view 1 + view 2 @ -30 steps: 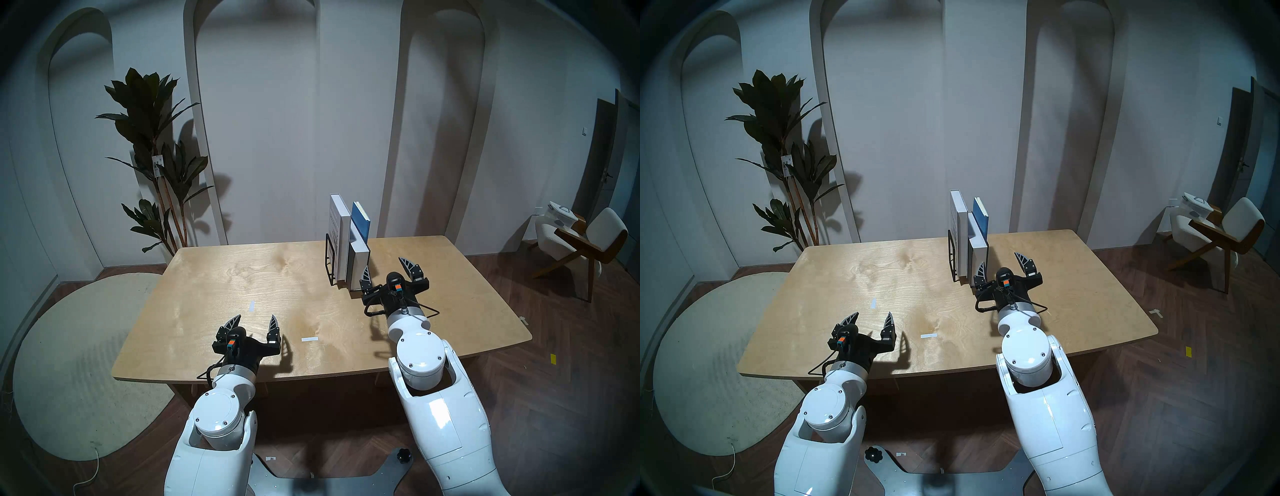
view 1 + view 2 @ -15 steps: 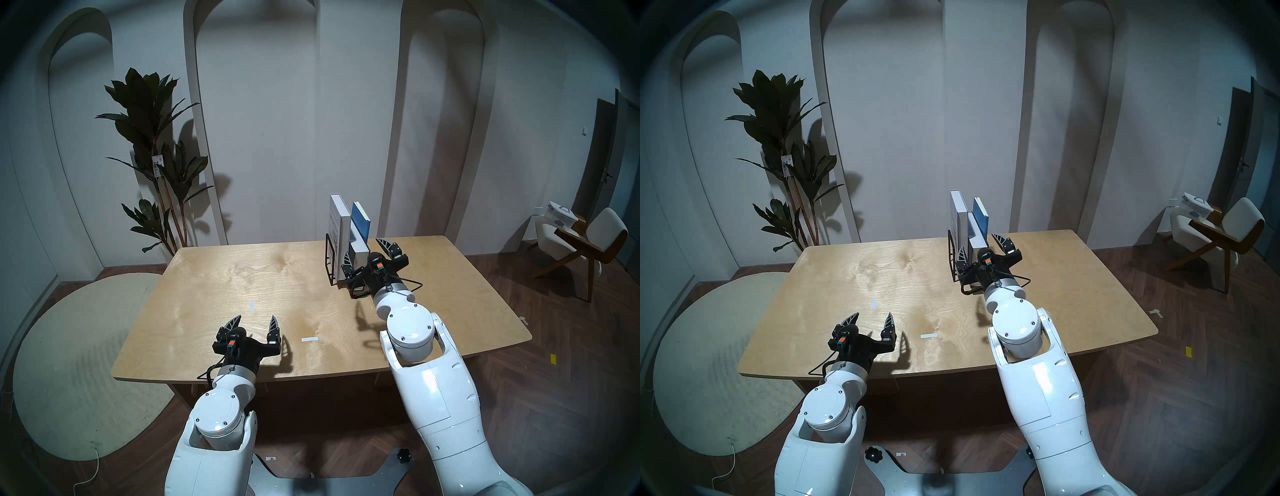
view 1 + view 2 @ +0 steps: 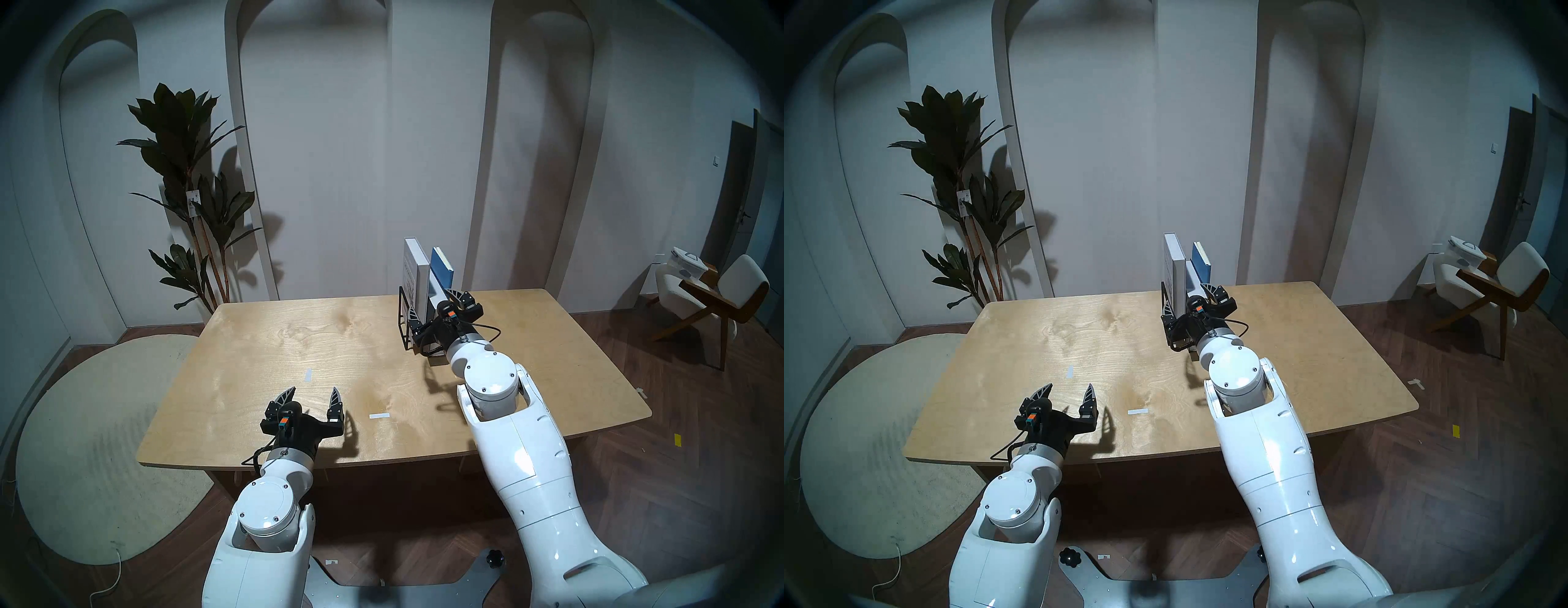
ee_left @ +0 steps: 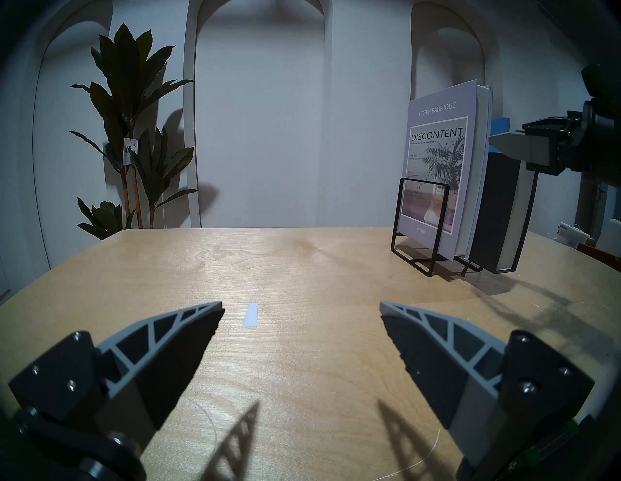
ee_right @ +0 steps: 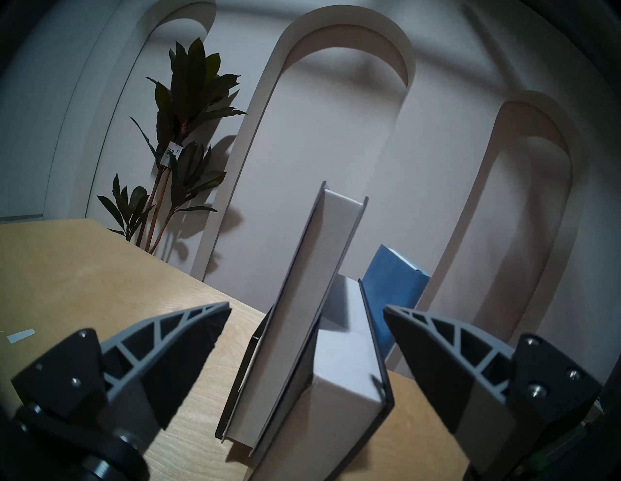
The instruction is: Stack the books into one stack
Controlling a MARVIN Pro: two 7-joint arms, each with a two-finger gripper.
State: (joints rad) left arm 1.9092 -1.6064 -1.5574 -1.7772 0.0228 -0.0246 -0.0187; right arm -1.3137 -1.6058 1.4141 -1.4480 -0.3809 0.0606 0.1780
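Three books stand upright, side by side, in a black wire rack (image 3: 405, 316) near the far edge of the desk (image 3: 322, 339), right of its middle. Leftmost is the tall grey-lavender book (image 4: 437, 168), cover lettered "DISCONTENT"; pressed against its right side is the thick black book (image 4: 497, 208), shorter, page block facing the robot; the blue notebook (image 5: 391, 289) stands at the far right, leaning a little. No stack yet. The right gripper (image 5: 307, 331) is at the books' near edges, fingers (image 5: 188, 339) spread wide. In the right wrist view the grey-lavender and black books lie between the two fingers, neither finger touching a cover; the right finger sits in front of the blue notebook's lower part. The left gripper (image 3: 312, 397) hovers low over the desk near its front edge, well apart from the rack, fingers (image 4: 174, 336) apart and holding nothing, with a white tape strip (image 4: 251, 314) on the desk just beyond them.
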